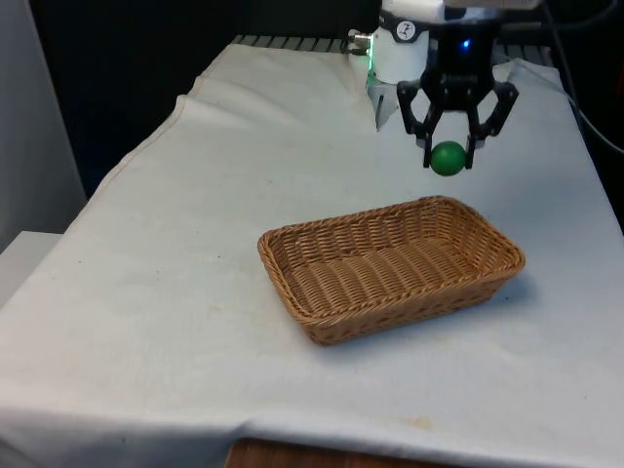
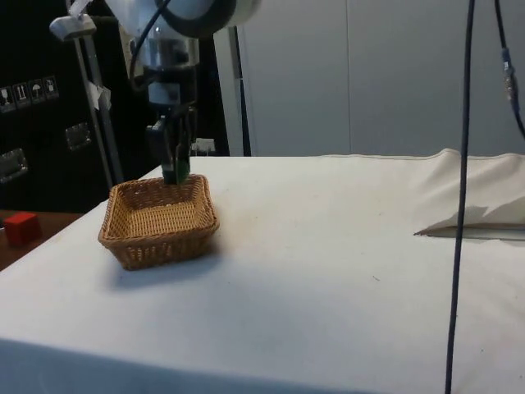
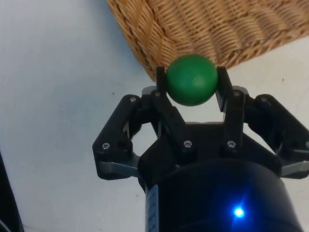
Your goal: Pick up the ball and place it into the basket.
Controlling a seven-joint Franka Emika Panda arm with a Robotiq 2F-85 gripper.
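Gripper [image 1: 448, 156] clamped on green ball [image 1: 448, 158], held clear above wicker basket [image 1: 322, 317] far rim. Judged mid-carry; release needs travel over basket interior.

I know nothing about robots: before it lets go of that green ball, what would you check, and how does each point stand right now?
1. Ball held firmly: ok. The gripper is shut on the green ball, one finger on each side.
2. Ball clear of the table: ok, it hangs in the air in the front view.
3. Ball over the basket: not ok. In the wrist view it sits above the basket's rim near a corner, not over the inside.
4. Basket empty and upright: ok.
5. Height above the rim: cannot tell; the side view puts the gripper close to the far rim.
6. Path inward free: ok, nothing lies between.
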